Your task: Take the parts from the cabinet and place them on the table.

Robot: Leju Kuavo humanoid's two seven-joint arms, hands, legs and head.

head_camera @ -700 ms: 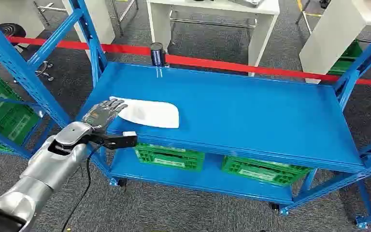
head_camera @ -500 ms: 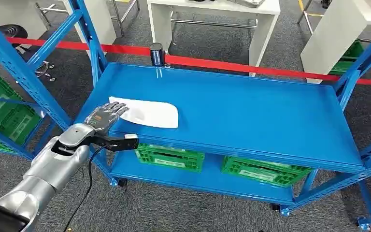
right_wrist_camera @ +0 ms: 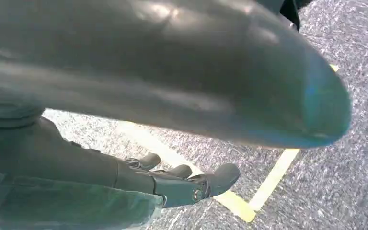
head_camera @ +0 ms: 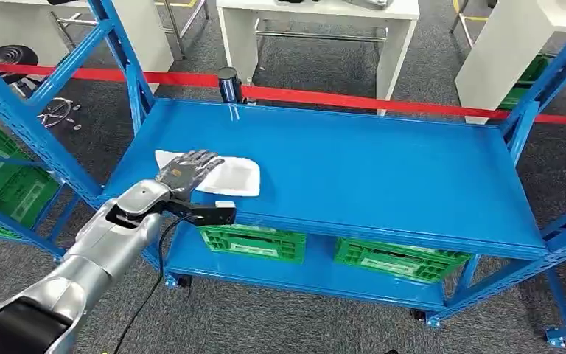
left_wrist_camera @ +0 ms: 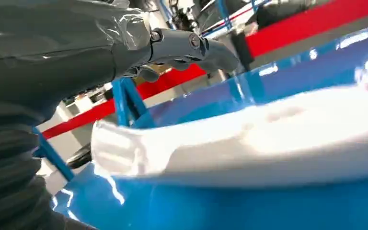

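Head view: the left robot hand [head_camera: 189, 169], released with fingers spread, is advancing over the white part [head_camera: 228, 177] lying near the shelf's [head_camera: 383, 169] front-left corner, grasp not yet made.

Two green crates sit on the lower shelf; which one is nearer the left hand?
The green crate on the left, under the shelf's front edge just beside the left hand; the other green crate sits farther toward the rack's right end.

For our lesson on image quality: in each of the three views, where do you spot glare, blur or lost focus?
Head view: sharp, a faint sheen on the blue shelf. Left wrist view: the white part is blurred and washed out, with glare streaks on the shelf. Right wrist view: a dark out-of-focus shape looms close; the right hand and floor are clearer.
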